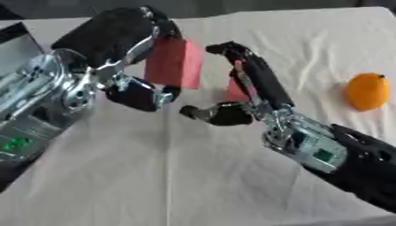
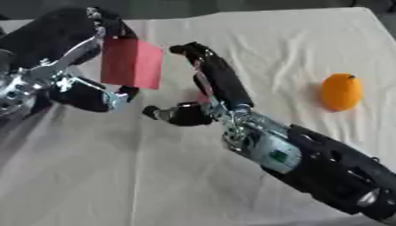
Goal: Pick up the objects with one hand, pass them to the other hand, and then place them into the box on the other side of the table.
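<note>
A red block (image 2: 131, 63) is pinched between the fingers and thumb of the left hand (image 1: 127, 48), above the white tablecloth (image 1: 193, 176). The right hand (image 2: 209, 88) is spread open just beside it. An orange (image 1: 367, 91) lies well apart. No writing can be read.

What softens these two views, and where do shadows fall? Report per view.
Left eye view: overall soft blur; the orange casts a faint shadow leftward on the white cloth. Right eye view: equally soft; the red block in the left robot hand shows no glare.
</note>
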Controlling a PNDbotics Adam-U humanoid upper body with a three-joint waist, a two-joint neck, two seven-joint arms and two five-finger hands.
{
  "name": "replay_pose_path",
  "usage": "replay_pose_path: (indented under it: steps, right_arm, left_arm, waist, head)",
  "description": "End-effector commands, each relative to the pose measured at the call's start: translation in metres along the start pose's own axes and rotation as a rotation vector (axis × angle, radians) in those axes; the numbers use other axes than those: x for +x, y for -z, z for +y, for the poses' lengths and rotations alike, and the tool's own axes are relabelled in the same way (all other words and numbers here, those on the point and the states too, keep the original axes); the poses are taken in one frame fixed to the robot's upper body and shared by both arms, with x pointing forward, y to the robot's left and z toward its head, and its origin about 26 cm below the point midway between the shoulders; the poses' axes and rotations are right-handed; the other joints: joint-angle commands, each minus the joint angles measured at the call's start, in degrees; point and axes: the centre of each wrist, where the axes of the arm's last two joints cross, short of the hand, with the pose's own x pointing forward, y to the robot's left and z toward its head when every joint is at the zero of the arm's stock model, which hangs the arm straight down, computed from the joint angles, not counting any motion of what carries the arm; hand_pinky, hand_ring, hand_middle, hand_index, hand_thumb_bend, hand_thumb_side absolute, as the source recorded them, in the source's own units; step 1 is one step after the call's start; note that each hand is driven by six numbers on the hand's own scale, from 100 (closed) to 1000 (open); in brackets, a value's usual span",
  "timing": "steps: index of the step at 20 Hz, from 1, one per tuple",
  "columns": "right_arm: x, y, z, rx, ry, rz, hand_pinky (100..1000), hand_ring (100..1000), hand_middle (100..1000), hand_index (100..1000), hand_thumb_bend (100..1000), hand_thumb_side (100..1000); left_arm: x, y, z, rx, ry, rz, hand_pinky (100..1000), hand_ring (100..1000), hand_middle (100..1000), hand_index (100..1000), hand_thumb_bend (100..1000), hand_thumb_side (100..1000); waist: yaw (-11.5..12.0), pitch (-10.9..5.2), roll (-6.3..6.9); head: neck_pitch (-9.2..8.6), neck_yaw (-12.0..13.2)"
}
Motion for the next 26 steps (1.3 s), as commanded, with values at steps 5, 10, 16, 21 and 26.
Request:
replay_pose_path:
  steps: [5,10,16,21,26]
  right_arm:
    - [-0.003,0.0,-0.006,-0.017,-0.039,-0.028,560,879,766,847,761,442]
    - [-0.006,-0.002,-0.007,-0.041,-0.04,-0.018,548,878,761,840,748,425]
    - [-0.008,-0.004,-0.006,-0.069,-0.025,-0.026,540,869,751,830,743,419]
    - [-0.007,-0.007,-0.002,-0.067,-0.018,-0.035,546,870,754,832,744,422]
    - [-0.006,-0.007,-0.002,-0.075,-0.008,-0.037,542,870,753,832,744,422]
  left_arm:
    - [-0.026,-0.015,0.017,0.047,0.006,0.094,803,613,496,472,100,168]
    - [-0.055,-0.027,0.023,0.073,-0.013,0.215,822,615,496,471,100,162]
    - [-0.1,-0.044,0.019,0.107,-0.01,0.38,818,616,497,473,100,156]
    - [-0.124,-0.056,0.016,0.121,0.011,0.47,808,619,499,475,122,150]
    - [-0.147,-0.062,0.012,0.147,0.042,0.545,798,620,501,476,146,140]
  waist:
    - [0.18,-0.87,0.64]
    - [0.42,-0.92,0.81]
    - [0.27,-0.81,0.59]
    - [0.12,-0.78,0.19]
    - [0.17,-0.62,-0.13]
  head:
    - [0.34,2.09]
    - [0.34,3.16]
    - [-0.54,6.08]
    - [-1.21,8.21]
    - [-2.19,9.74]
